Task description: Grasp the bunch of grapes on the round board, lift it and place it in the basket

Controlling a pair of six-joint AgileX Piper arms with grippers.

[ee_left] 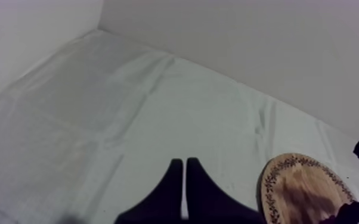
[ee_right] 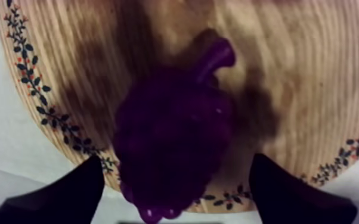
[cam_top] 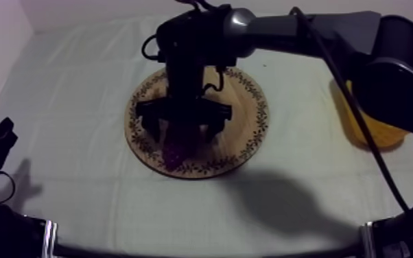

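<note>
right jaws spread astride the grapes [ee_right: 173,137] on the wooden board [ee_right: 313,89].

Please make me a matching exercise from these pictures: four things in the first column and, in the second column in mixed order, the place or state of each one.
Column one
1. bunch of grapes
2. yellow basket
3. left tool
4. right tool

Column two
A. open, just above the wooden board
B. shut, over the bare cloth
C. lying on the board, near its patterned rim
D. on the cloth at the robot's right side

Right pairs: 1-C, 2-D, 3-B, 4-A
</note>
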